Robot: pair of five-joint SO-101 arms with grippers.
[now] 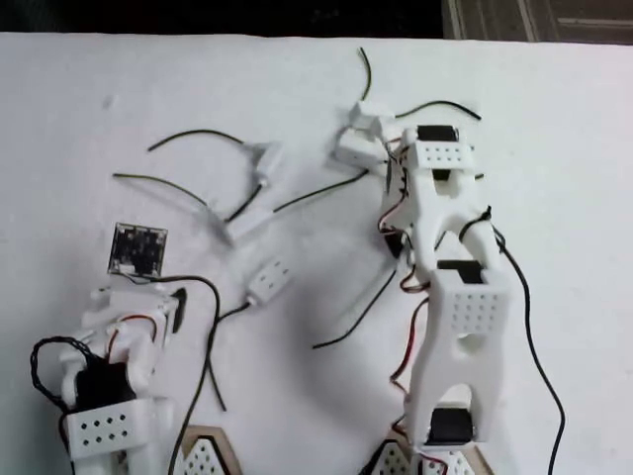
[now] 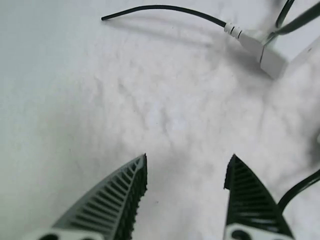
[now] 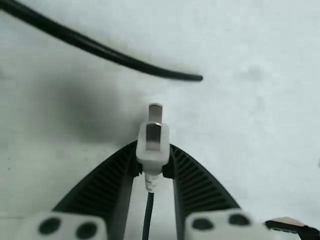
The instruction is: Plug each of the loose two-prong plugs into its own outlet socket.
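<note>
In the high view, the right arm [image 1: 445, 257] stretches up the white table [image 1: 554, 198] to a cluster of white pieces [image 1: 358, 139] at its far end. From here I cannot tell which of them is a plug and which a socket. A white block [image 1: 269, 280] on a black cord lies mid-table, and the left arm [image 1: 119, 366] sits at the near corner.

In the left wrist view, the left gripper [image 2: 186, 160] hangs over bare table, its dark ribbed jaws spread wide with nothing between them. A white connector [image 2: 265, 50] with a black lead lies well apart from it.

In the right wrist view, the right gripper [image 3: 152, 150] pinches the plug [image 3: 152, 142] by its small white body. Two flat metal prongs point away from the jaws, and the plug's black cord runs back between them. The free end of a loose black wire [image 3: 100, 50] lies near, beyond the prongs.
</note>
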